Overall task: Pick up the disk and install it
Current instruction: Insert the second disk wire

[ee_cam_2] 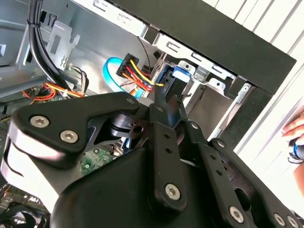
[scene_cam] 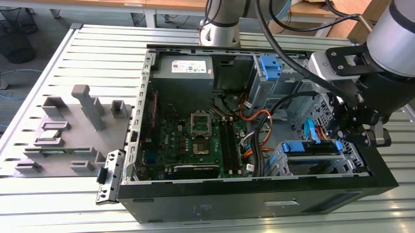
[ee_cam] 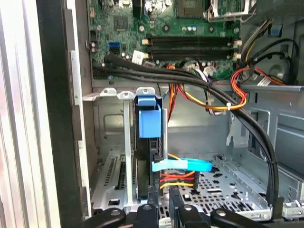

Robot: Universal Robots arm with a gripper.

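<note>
The disk [scene_cam: 311, 147], a drive in a bright blue carrier frame, stands on edge in the metal drive cage [scene_cam: 324, 167] at the front corner of the open computer case, on the exterior view's right. In the first wrist view the disk [ee_cam: 148, 121] shows its blue end tab, and its dark edge runs back toward my fingers. My gripper [scene_cam: 350, 133] hangs over the disk's outer end. In both wrist views the gripper [ee_cam: 164, 209] [ee_cam_2: 168, 102] stands narrow, with its fingers part open just off the disk [ee_cam_2: 179, 73].
Black cable bundles [ee_cam: 190, 80] and orange, red and yellow wires [ee_cam: 237, 90] cross just beside the cage. A blue data cable [ee_cam: 183, 165] loops by the disk. A second blue bracket [scene_cam: 269, 65] sits at the case's back. A grey parts fixture [scene_cam: 71, 131] lies at the exterior view's left. A hand [ee_cam_2: 294, 128] is near the case.
</note>
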